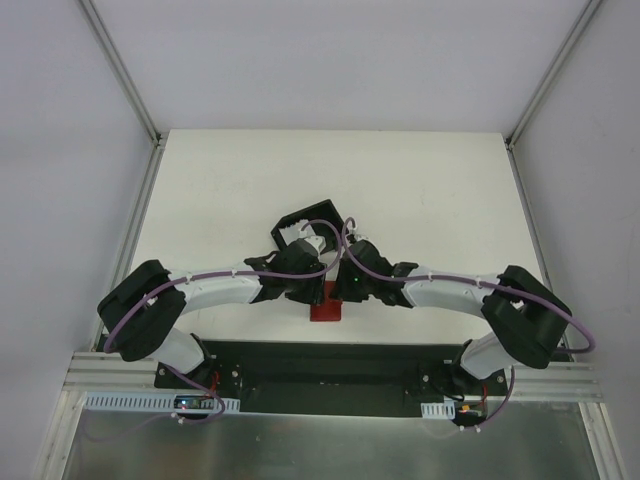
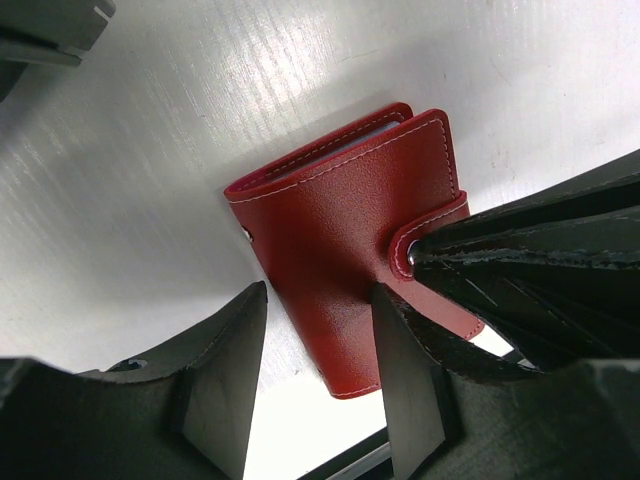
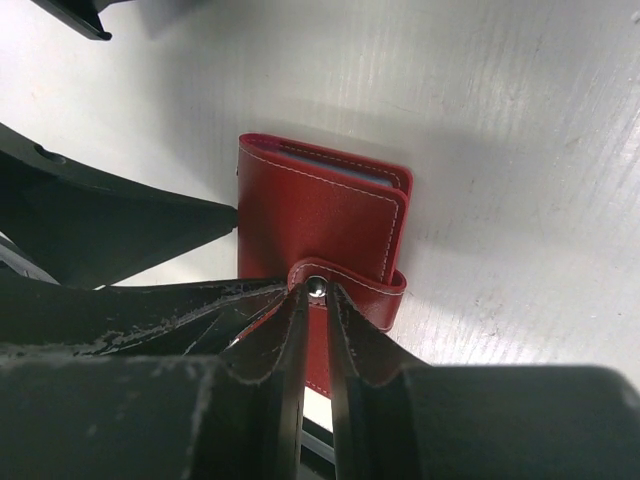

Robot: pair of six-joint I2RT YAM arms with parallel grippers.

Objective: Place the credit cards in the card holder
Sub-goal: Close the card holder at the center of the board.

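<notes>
The card holder (image 2: 340, 220) is a small red wallet lying folded shut on the white table, its snap tab wrapped over one edge; in the top view only its near end (image 1: 326, 312) shows under the two wrists. A thin pale bluish layer (image 3: 340, 172) shows inside the fold, and I cannot tell whether that is credit cards or lining. No credit cards lie in the open. My right gripper (image 3: 318, 290) is nearly closed, its tips pinched at the metal snap stud of the tab. My left gripper (image 2: 320, 292) stands open astride the wallet's near corner, its left finger clear of the leather.
A black open-sided box (image 1: 310, 222) sits just beyond the two grippers, and its corner (image 2: 50, 30) shows at the upper left of the left wrist view. The arms' black base plate (image 1: 330, 365) runs along the table's near edge. White walls enclose the table.
</notes>
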